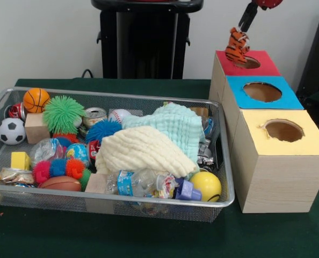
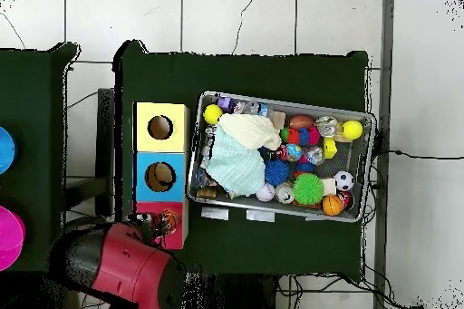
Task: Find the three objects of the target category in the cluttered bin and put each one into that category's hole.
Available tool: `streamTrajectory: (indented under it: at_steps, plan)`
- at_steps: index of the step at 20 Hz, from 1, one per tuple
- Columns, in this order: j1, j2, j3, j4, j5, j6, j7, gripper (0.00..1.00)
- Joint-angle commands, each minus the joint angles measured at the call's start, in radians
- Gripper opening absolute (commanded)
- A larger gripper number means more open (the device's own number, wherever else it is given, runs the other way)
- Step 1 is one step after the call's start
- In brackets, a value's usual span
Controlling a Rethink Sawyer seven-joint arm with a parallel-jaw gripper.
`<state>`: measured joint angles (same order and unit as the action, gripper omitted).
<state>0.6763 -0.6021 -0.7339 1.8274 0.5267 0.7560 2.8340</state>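
Hanging below the gripper (image 1: pixel 241 28), the orange tiger (image 1: pixel 237 45) sits over the bin-side edge of the red-topped hole (image 1: pixel 247 63). Overhead, the red arm (image 2: pixel 127 265) covers only a corner of that box, tiger (image 2: pixel 169 223) visible. Jaws appear pinched on the tiger's top, fingers indistinct. Arm enters from above, cut off. Bin (image 1: pixel 226 177) well off to the side.

a cream cloth (image 1: pixel 140 152) lies heaped beside a mint cloth (image 1: pixel 173 124). a green spiky ball (image 1: pixel 63 114) sits near a small basketball (image 1: pixel 36 99) and a wooden block (image 1: pixel 37 128). a soccer ball (image 1: pixel 11 130) rests at the left end, a yellow ball (image 1: pixel 206 186) at the near right corner. the blue-topped box (image 1: pixel 262 92) and yellow-topped box (image 1: pixel 283 161) stand on the green desk (image 1: pixel 149 236).
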Motion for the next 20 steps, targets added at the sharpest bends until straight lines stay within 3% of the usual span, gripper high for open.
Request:
streamTrajectory:
  at_steps: [1,20]
  plan:
    - [-0.03,0.05,0.132,0.067,0.063,-0.074,0.234,0.0]
    - [0.022,0.018,0.104,0.077,0.082,-0.016,0.257,0.0]
